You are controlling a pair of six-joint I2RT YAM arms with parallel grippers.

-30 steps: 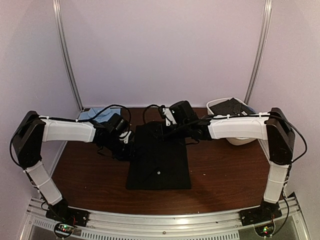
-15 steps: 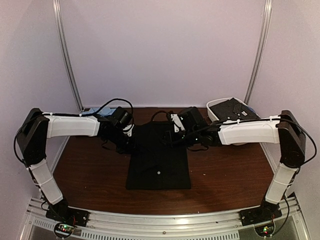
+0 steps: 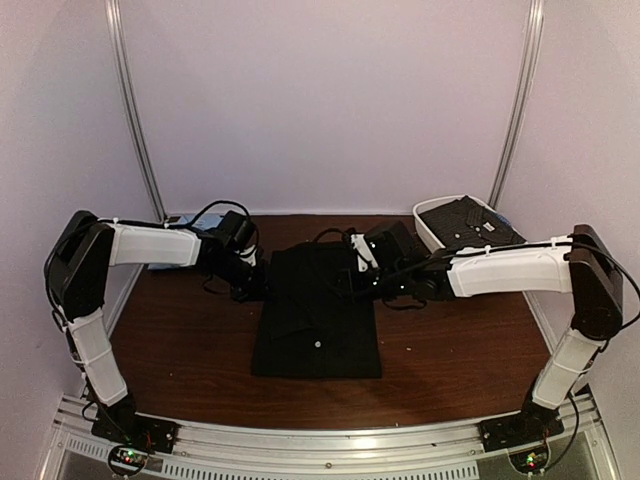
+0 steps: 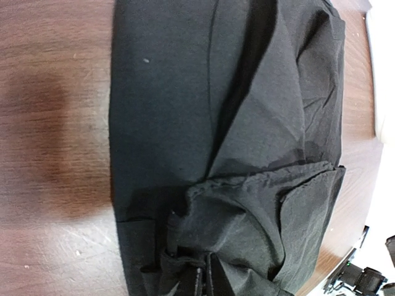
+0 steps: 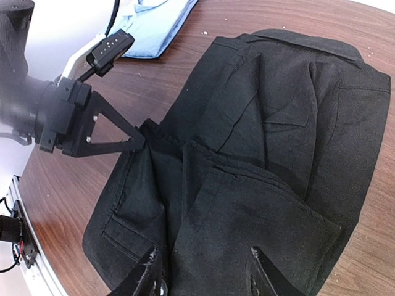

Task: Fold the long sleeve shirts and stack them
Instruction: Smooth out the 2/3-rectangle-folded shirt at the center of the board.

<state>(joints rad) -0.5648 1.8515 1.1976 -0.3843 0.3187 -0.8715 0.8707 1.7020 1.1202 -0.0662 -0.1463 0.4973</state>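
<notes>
Top external view: two arms work a black shirt spread at the middle of the worktop.
At left, the left end effector is pinched tight on the shirt's bunched left edge; the right end effector hangs over a raised fold, jaws apart, gripping nothing. The fold likely goes best if the right side takes hold first, then both lift level. A light blue shirt crowds the far-left corner and a white tub the far right; bare wood near the arms' bases offers room.
</notes>
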